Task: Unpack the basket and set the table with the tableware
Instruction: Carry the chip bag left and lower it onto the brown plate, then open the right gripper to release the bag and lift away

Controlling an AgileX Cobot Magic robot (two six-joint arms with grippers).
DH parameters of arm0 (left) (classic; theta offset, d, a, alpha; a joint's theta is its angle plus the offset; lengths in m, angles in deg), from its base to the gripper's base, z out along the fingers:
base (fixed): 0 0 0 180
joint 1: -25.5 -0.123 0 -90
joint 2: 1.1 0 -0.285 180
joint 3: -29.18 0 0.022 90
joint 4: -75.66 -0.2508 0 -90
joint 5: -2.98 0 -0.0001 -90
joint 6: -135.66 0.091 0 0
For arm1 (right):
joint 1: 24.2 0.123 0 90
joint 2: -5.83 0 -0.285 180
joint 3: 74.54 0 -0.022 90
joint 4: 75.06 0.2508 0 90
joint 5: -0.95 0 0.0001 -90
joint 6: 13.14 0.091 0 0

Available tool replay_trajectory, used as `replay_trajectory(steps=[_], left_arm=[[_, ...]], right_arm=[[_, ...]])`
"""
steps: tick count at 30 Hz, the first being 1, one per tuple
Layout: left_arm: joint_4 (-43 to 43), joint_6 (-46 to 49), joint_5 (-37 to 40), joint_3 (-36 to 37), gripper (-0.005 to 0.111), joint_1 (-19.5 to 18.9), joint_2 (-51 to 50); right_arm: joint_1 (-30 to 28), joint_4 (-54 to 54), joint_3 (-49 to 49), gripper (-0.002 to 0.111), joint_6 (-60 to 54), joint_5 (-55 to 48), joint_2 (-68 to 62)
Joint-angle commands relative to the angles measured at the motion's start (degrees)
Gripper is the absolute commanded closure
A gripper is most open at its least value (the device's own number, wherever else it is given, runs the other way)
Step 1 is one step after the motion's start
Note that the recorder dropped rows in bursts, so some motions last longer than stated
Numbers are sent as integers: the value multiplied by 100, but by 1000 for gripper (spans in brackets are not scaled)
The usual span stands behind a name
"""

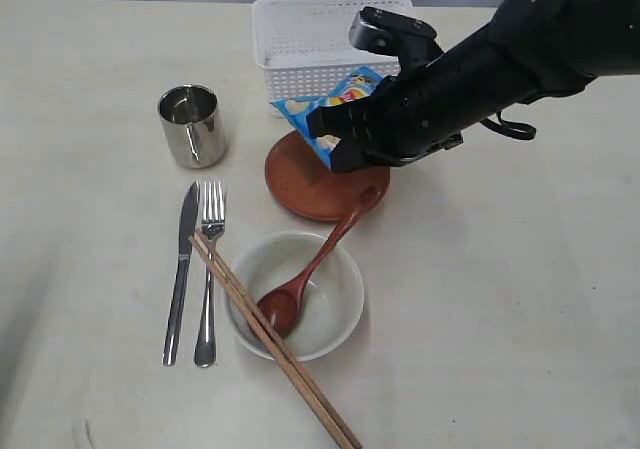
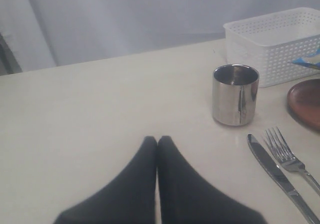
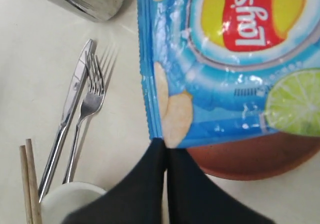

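above the brown plate (image 1: 298, 191), right claw (image 3: 163, 146) — pinching blue crisp bag (image 3: 230, 59) — basket (image 1: 300, 29) near

Saw only part of the round dark brown plate (image 1: 300, 184) beneath the blue crisp bag (image 1: 335, 91) and black right gripper (image 1: 330, 139), and missed one end of the brown wooden chopstick pair (image 1: 270, 336) past the exterior view's lower edge.

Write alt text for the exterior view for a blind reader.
The right tool holds a blue crisp bag tilted over a brown plate, before a white basket. Nearer on the pale table: a steel mug, knife and fork side by side, and a bowl holding a wooden spoon, chopsticks across its rim.
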Motion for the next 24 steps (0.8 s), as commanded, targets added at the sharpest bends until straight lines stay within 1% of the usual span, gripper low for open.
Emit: replay_trajectory(steps=[1,6,17,20,22,24], left_arm=[[49,-2,-3,13,107,-14,19],[49,-2,-3,13,107,-14,19],[49,-2,-3,13,107,-14,19],[49,-2,-3,13,107,-14,19],[49,-2,-3,13,107,-14,19],[49,-2,-3,13,107,-14,19]], right_arm=[[1,310,-47,109,-38,-208,4],[1,311,-47,109,-38,-446,4],[1,374,-47,108,-48,-635,4],[1,352,-47,94,-48,-622,4],[1,352,-47,75,-37,-634,4],[1,352,-47,62,38,-646,4]])
